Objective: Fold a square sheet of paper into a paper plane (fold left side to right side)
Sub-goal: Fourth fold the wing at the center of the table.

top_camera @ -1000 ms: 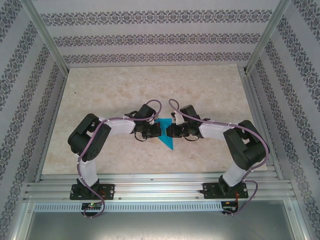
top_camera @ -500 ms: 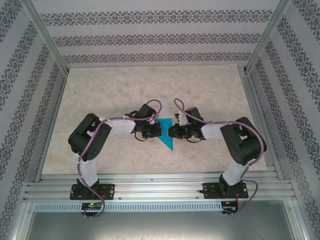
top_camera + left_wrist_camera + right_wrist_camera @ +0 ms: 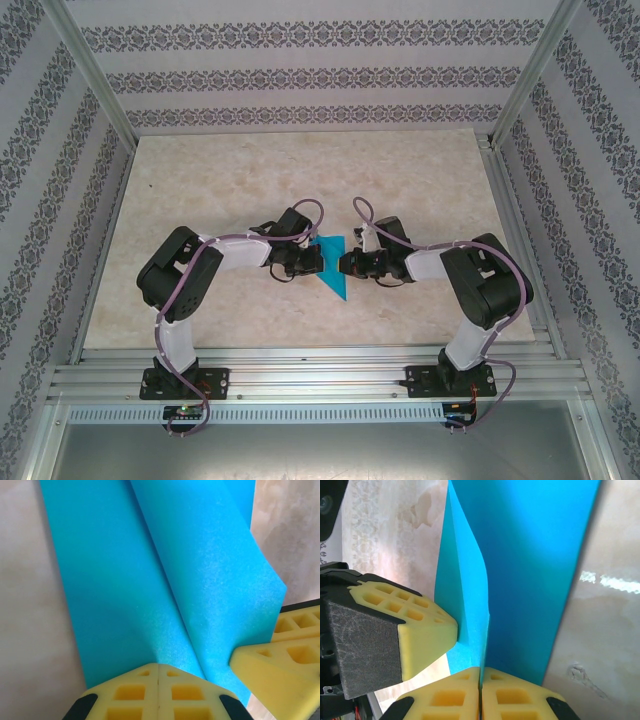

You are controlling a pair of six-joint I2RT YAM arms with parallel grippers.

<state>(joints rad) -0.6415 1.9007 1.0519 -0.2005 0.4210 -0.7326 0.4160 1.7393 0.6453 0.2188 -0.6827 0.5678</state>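
Cyan paper (image 3: 331, 268) sits mid-surface (image 3: 200, 180), partly folded, with one flap raised along a crease and its point toward the near side. Left claw (image 3: 316, 260) is closed, tips at the paper's left edge. Right claw (image 3: 344, 263) is closed at the right edge. Can't tell if either pinches the paper.

Paper (image 3: 331, 262): bright cyan-blue, plain, darker along crease. Counter (image 3: 250, 170): beige, faint marble mottling. Walls (image 3: 300, 75): white, bands of dark grey ornamental print. Arms (image 3: 235, 250): black joints, white links. Frame (image 3: 300, 365): silver. Left pincer (image 3: 158, 672), right pincer (image 3: 481, 675): yellow pads, black backs.
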